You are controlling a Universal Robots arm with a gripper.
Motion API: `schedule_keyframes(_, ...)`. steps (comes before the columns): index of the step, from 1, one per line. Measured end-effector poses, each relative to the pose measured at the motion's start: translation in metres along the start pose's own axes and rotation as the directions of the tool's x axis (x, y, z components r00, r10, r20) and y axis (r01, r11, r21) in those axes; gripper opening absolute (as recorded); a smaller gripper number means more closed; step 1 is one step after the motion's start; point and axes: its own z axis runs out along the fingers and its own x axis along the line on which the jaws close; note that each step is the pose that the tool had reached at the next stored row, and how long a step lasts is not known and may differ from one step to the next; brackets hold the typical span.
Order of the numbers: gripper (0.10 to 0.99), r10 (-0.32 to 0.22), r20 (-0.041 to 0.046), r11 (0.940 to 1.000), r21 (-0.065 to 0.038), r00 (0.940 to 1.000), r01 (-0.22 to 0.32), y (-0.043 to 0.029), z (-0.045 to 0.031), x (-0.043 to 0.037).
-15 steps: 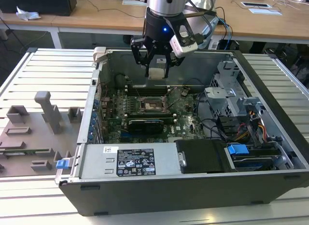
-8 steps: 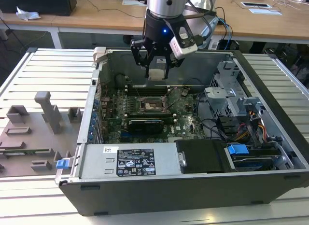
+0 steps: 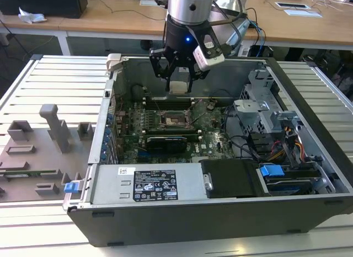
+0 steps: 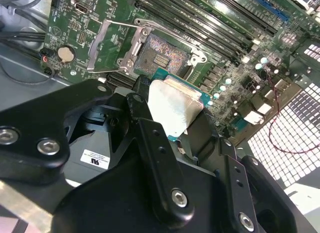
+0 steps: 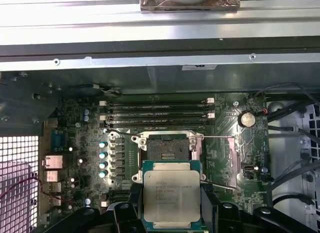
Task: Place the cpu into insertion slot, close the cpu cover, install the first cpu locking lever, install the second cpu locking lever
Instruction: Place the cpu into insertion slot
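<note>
My gripper (image 3: 178,83) is shut on the cpu (image 3: 177,87) and holds it in the air inside the open computer case. In both wrist views the cpu (image 5: 171,193) (image 4: 175,105) shows its pale metallic top on a green edge between the black fingers (image 5: 123,213). It hangs above and slightly to one side of the insertion slot (image 5: 167,147) (image 4: 162,55) (image 3: 172,120), whose dark pin field lies bare. The cpu cover (image 4: 134,45), a silvery frame, is swung open beside the slot. A thin wire lever (image 5: 220,138) lies out across the board.
The motherboard carries memory slots (image 5: 157,110) behind the socket and a coin battery (image 5: 246,118). A power supply with a white label (image 3: 149,185) and a drive bay with a blue tab (image 3: 271,171) fill the case front. A grey fixture board (image 3: 33,152) lies at the exterior view's left.
</note>
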Motion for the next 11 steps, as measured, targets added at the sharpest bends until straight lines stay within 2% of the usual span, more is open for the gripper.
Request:
schedule_keyframes(5, 0.545, 0.0, 0.0, 1.0, 0.0, 1.0, 0.0, -0.0006, 0.0064, -0.0001)
schedule_keyframes(11, 0.545, 0.0, 0.0, 1.0, 0.0, 1.0, 0.0, -0.001, 0.0106, -0.0002)
